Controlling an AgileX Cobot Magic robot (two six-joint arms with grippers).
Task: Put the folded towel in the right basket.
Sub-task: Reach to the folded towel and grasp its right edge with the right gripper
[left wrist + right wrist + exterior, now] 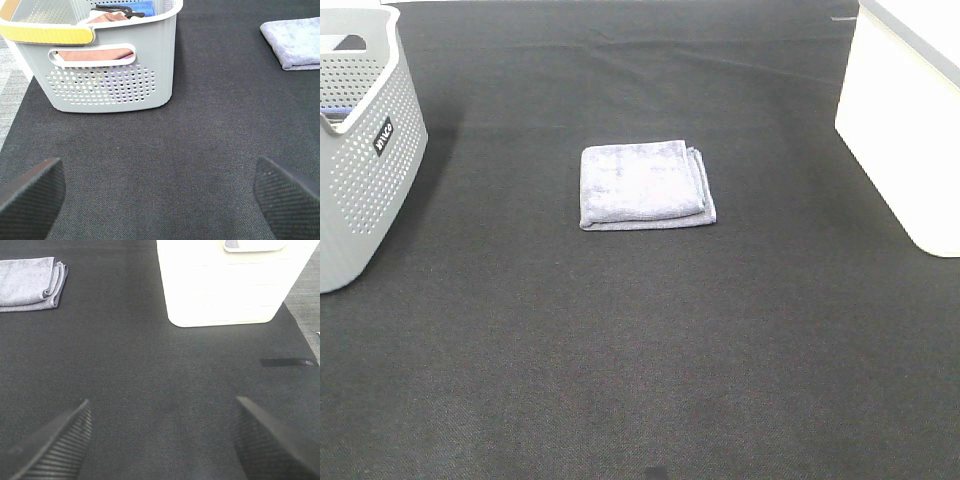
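1. The right gripper [162,440] is spread wide and holds nothing. Its two dark ribbed fingers frame bare mat. It hangs over the black mat [640,350], well apart from the towel, probably because the reach has not yet begun.
2. The left gripper [160,200] is likewise wide apart and empty, hovering near the grey perforated left basket [110,75]. It looks parked out of the way, since the job suits the other arm.
3. The folded towel [645,185] lies flat on the mat, about midway between the two baskets and touching neither. Its stacked free edges face the white right basket [905,130], so a grasp from that side would likely have to pinch every layer.
4. The right basket stands at the mat's right edge, with open mat between it and the towel, so I judge the carry to be short and unobstructed.
5. View differences:
   - The high camera shows the whole layout but neither gripper.
   - The left wrist view alone shows into the left basket, where a pinkish cloth [95,54] and a blue cloth [142,7] lie.
   - The right wrist view alone shows the towel's layered edge closely, and a strip of black tape [287,362] on the mat.
   - No view shows inside the right basket.
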